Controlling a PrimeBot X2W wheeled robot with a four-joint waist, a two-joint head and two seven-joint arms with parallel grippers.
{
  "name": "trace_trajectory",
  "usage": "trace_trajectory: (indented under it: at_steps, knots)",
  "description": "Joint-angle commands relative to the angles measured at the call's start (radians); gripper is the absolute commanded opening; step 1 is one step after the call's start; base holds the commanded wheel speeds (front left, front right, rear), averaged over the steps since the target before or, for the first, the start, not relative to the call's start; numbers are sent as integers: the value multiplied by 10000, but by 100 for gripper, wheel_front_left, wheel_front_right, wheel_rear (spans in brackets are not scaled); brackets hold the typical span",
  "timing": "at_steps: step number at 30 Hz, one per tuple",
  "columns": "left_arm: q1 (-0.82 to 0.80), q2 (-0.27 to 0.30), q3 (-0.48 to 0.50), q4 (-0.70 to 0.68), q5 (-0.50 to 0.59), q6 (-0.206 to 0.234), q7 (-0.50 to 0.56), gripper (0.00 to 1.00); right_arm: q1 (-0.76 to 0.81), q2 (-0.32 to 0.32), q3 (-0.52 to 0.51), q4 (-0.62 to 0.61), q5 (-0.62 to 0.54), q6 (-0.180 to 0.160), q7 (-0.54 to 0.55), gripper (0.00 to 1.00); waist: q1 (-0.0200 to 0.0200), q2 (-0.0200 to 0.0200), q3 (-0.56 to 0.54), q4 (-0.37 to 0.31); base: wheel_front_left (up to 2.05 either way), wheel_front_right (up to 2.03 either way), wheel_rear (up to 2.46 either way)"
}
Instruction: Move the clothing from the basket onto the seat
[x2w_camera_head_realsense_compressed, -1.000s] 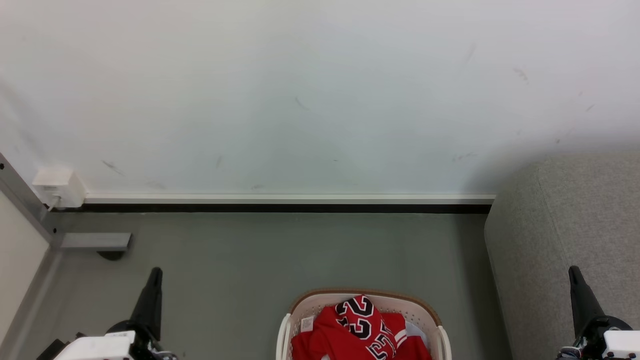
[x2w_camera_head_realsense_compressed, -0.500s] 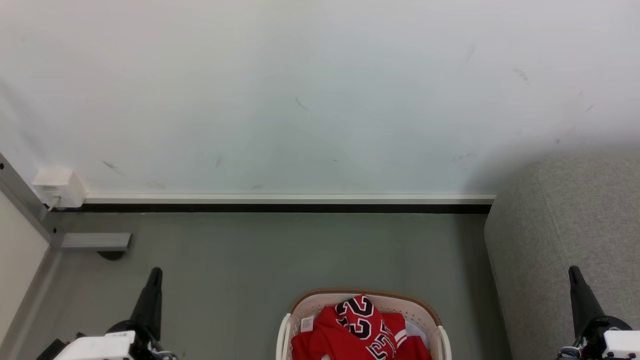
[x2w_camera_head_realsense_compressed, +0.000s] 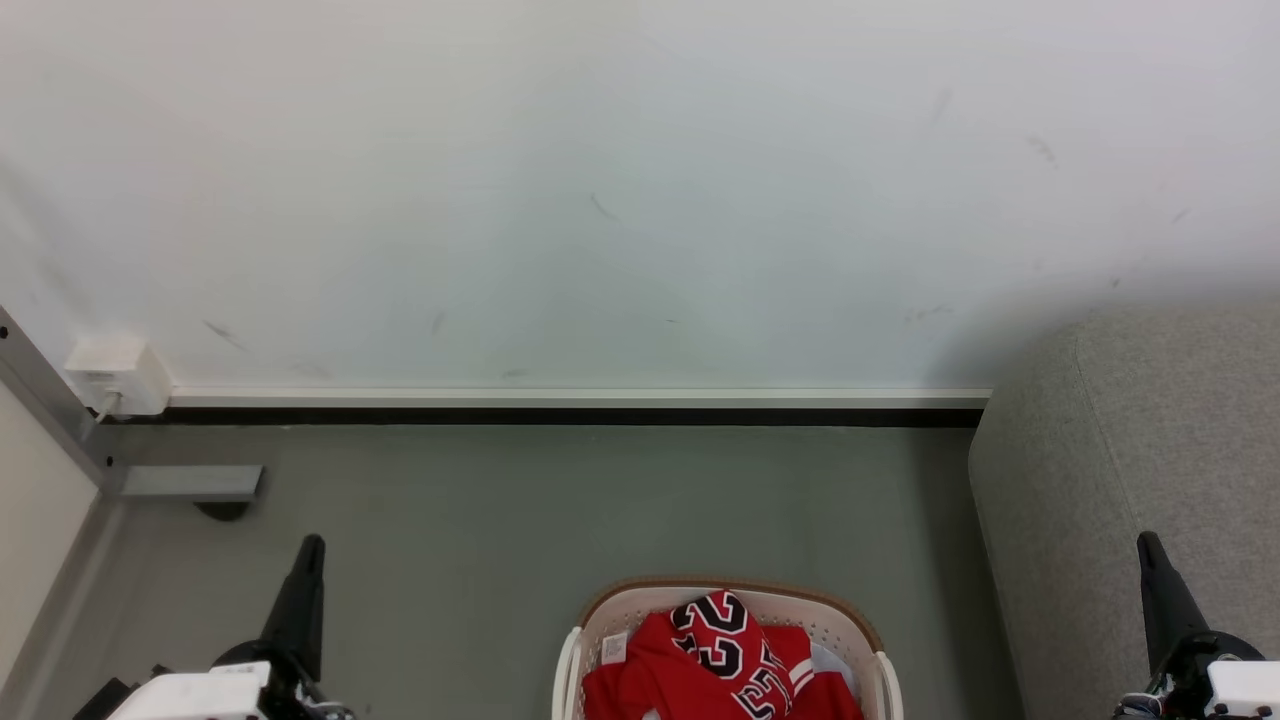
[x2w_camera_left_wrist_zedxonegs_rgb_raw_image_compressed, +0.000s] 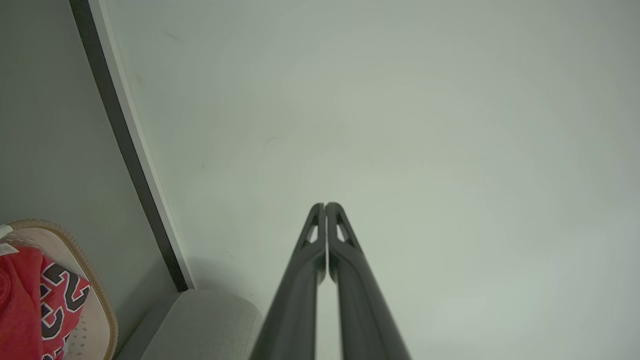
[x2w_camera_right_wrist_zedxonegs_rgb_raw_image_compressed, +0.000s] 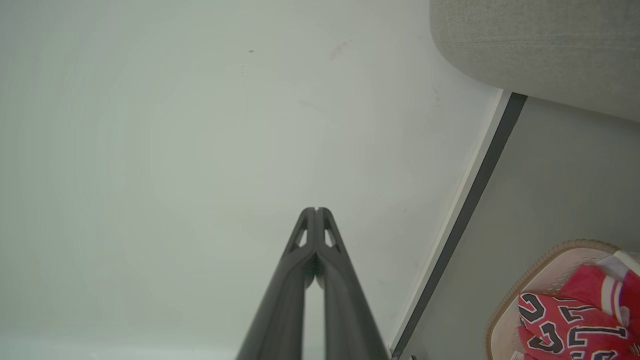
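clothing (x2w_camera_head_realsense_compressed: 690, 675), perhaps two pieces, in basket (x2w_camera_head_realsense_compressed: 640, 606)

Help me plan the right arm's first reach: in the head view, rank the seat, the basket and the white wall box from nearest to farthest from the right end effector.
1. The seat: at the view's right, directly behind the right end effector.
2. The basket: bottom centre, off to its left.
3. The white wall box: far left, at the foot of the wall.
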Motion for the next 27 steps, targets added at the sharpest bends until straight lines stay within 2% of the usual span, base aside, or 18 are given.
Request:
trace_trajectory:
  at_steps: [1,27]
  knots:
    - [-95,27,21,2,180,-11,23,0,-151,-1,-43,24,-91,-18,19,0,0,0,0,0,0,0,0]
    - [-96,27,21,2,182,-11,24,0,-151,-2,-44,24,-92,-18,20,0,0,0,0,0,0,0,0]
